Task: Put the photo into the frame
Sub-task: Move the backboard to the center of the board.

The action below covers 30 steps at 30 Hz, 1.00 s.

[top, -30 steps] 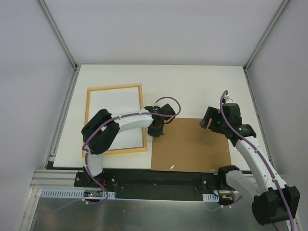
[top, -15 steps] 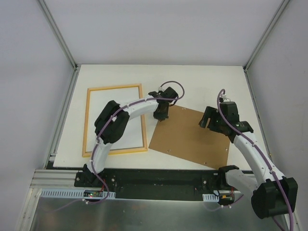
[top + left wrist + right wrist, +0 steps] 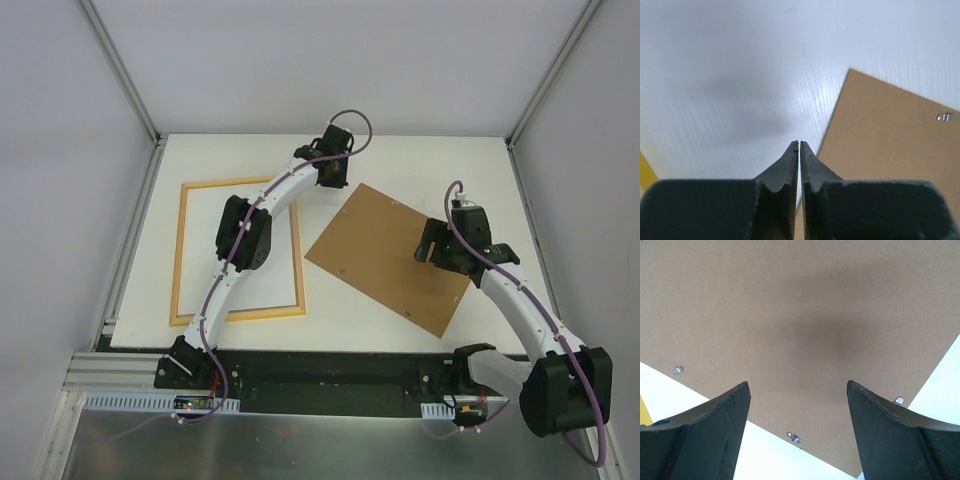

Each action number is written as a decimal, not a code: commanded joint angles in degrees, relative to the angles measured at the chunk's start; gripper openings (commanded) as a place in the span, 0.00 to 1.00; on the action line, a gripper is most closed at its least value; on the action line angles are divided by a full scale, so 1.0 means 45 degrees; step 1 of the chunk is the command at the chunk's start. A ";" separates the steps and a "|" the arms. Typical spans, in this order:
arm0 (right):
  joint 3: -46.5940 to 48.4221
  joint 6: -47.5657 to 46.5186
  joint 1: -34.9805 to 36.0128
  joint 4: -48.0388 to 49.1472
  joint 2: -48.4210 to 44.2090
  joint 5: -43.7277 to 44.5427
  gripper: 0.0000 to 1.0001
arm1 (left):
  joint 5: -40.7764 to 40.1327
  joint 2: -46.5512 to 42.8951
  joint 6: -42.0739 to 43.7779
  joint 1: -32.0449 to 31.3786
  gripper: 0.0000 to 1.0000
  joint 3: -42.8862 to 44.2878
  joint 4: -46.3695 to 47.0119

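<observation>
The frame (image 3: 181,250) lies back up on the left of the table, its light wood edge showing. A white sheet (image 3: 205,235) fills it, apparently the photo's plain reverse; no printed side shows. A sliver of the frame's yellow shows in the left wrist view (image 3: 645,172). My left gripper (image 3: 334,180) (image 3: 799,143) is shut and empty, stretched to the far side, just left of the brown backing panel's far corner. My right gripper (image 3: 432,246) (image 3: 797,385) is open wide above the panel's right part, holding nothing.
The brown hardboard backing panel (image 3: 385,255) (image 3: 890,145) (image 3: 790,300) lies tilted like a diamond right of the frame, small metal tabs (image 3: 794,437) on its edge. My left arm (image 3: 245,235) crosses over the frame. Enclosure walls and posts (image 3: 145,130) stand round the table.
My left gripper has swept from the panel's far-left corner to the far side. The panel has turned clockwise and shifted away. My right gripper has barely moved.
</observation>
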 commanded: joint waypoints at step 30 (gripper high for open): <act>-0.0904 0.0090 0.0339 0.0988 -0.1077 0.0614 0.78 | -0.2339 -0.7456 -1.5121 -0.3616 0.40 -1.2381 0.0464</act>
